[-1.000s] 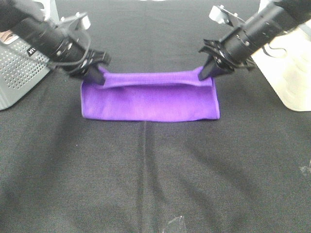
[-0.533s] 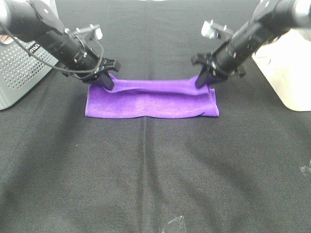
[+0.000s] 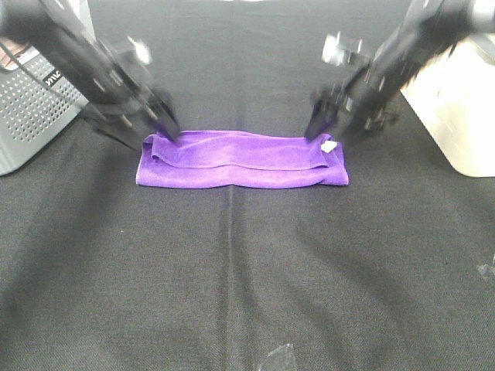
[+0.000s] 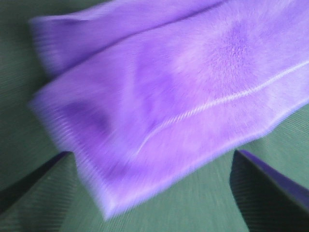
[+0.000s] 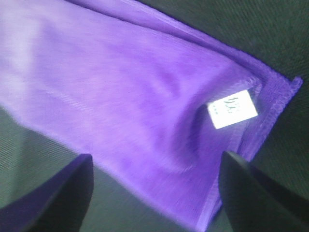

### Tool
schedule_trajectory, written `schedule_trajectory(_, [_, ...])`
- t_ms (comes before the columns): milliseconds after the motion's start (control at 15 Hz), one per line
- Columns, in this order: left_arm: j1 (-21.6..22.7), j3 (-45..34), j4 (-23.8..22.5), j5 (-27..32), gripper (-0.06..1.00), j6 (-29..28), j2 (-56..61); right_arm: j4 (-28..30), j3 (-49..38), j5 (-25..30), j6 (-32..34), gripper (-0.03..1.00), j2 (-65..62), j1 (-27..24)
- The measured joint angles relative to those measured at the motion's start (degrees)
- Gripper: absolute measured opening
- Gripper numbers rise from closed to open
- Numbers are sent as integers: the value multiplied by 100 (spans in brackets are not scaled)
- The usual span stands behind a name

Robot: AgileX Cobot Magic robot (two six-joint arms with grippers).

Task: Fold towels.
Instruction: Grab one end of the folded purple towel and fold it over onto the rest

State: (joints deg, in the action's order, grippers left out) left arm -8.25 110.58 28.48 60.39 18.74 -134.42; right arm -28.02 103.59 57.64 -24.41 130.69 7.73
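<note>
The purple towel [image 3: 240, 158] lies folded into a long flat strip on the black table, its small white tag [image 3: 329, 145] at the far right corner. My left gripper [image 3: 161, 124] is open and empty just behind the strip's far left corner. My right gripper [image 3: 326, 125] is open and empty just behind the far right corner. Both arms are blurred. In the left wrist view the towel [image 4: 183, 96] lies ahead of the spread fingers [image 4: 29, 179]. In the right wrist view the towel [image 5: 120, 82] and its tag [image 5: 231, 108] lie ahead of the spread fingers [image 5: 260, 193].
A grey perforated box [image 3: 31, 108] stands at the left edge. A white container [image 3: 456, 100] stands at the right edge. Small clear tape pieces lie at the table's front [image 3: 278, 357] and at its right edge [image 3: 487, 270].
Both grippers carried the towel's upper edge down, then opened and let it go. The towel now lies flat, and the grippers are still at its far edge.
</note>
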Motion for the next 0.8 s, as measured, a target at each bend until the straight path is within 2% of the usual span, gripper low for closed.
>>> schedule_trajectory(200, [229,367,-160,653,81,-212,-40,11,52,464,120,70,-413,0])
schedule_trajectory(467, [378,464,-132,791,81,-120,-619,69,52,859,298,70,-441,0])
schedule_trajectory(800, [395,1020,372,940,81,11,-1175,92,52,934,321,70,-441,0])
